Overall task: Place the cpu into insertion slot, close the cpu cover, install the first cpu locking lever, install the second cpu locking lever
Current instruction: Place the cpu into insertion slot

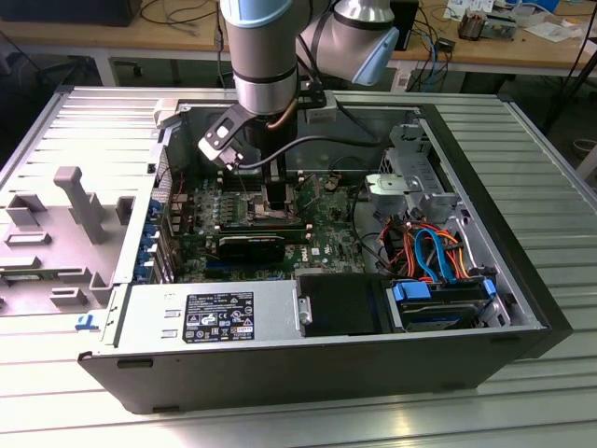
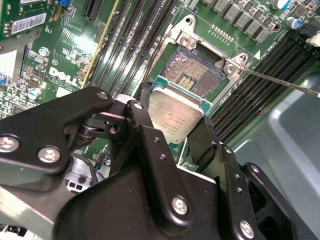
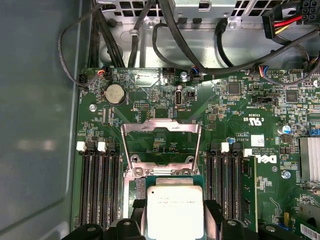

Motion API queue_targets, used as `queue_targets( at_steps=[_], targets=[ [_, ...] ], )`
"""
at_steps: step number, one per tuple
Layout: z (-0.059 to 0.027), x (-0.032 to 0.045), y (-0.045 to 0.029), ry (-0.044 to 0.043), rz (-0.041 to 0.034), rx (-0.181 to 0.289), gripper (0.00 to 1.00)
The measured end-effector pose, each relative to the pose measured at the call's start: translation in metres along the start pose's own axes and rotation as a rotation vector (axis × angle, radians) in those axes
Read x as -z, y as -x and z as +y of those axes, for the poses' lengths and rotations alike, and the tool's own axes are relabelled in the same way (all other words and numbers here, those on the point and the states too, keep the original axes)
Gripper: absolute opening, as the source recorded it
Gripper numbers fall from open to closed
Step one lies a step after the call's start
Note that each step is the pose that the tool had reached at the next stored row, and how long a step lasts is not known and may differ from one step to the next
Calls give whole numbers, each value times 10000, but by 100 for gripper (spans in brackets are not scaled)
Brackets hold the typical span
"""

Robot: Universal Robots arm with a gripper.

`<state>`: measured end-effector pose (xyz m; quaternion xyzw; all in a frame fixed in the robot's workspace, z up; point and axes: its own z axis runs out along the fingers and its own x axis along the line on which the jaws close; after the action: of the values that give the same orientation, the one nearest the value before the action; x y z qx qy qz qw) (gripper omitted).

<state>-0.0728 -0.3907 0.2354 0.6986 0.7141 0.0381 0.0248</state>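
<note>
Jaws shut on the cpu (image 2: 176, 116), pinching it by two opposite edges. The chip lies flat between them, silver face toward both wrist cameras.

The insertion slot (image 2: 196, 74) sits just beyond my jaw tips and lower. Its dark pin field is bare, so the chip is not yet seated. I cannot tell whether the chip's leading edge touches the socket rim.

The cpu cover (image 3: 161, 144) is swung open, on the same side of the slot as my jaws.

One locking lever (image 2: 282, 84), a thin rod, sticks out free to one side of the slot, unlatched.

Status: step one in hand, none complete. Left to do: seat the chip, close the cover, latch both levers.
</note>
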Motion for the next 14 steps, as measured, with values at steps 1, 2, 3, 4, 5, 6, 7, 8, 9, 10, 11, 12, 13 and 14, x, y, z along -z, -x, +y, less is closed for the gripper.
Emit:
queue_targets(
  at_steps=[1,2,3,4,5,6,7,8,9,10,11,12,13,14],
  targets=[
    [0,-1,0,0,1,0,55],
    [0,-2,0,0,0,0,55],
    [0,-3,0,0,0,0,55],
    [0,-4,0,0,0,0,55],
    [-1,-5,0,0,0,0,55],
    [-2,-5,0,0,0,-1,55],
    [-2,-7,0,0,1,0,55],
    [-15,-11,0,1,2,-1,55],
    [-36,-24,-2,1,0,1,55],
    [-43,-70,-11,-1,-41,2,55],
    [-42,-80,-37,-3,-123,12,55],
    [-43,-86,-53,-4,-202,18,55],
    [-43,-95,-71,-6,-304,26,55],
    [-45,-101,-78,-8,-356,31,55]
  ],
)
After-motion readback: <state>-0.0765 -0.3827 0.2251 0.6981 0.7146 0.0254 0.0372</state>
